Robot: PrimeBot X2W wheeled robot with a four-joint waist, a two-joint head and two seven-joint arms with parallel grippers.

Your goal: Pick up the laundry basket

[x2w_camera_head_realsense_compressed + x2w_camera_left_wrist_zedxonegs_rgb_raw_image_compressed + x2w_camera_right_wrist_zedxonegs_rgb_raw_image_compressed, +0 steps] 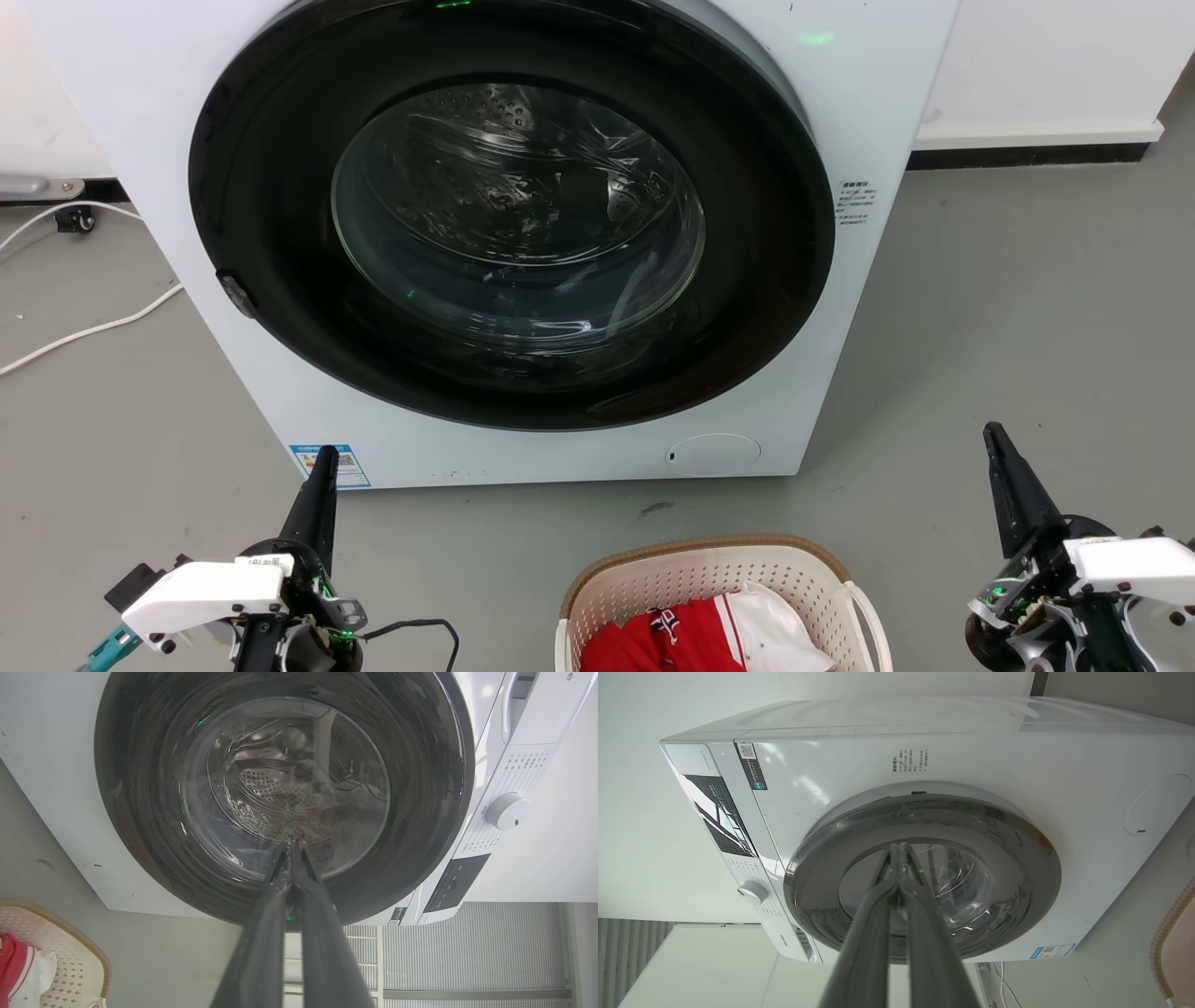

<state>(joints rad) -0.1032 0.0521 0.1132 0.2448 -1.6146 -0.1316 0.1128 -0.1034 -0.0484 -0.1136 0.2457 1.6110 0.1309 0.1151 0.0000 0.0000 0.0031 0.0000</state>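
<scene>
The laundry basket (653,574), cream-white perforated plastic with a brown woven-look rim, sits on the floor at the bottom middle of the head view, holding red and white clothes (709,635). A white loop handle (873,616) shows on its right side. The basket's corner (70,952) also appears in the left wrist view, and its rim edge (1164,938) in the right wrist view. My left gripper (327,455) is shut and empty, left of the basket. My right gripper (991,431) is shut and empty, to the basket's right. Both point toward the washer.
A white front-loading washer (859,112) with a dark round door (513,224) stands just behind the basket. White cables (93,327) lie on the grey floor at the left. A white wall with a dark skirting (1027,154) runs at the back right.
</scene>
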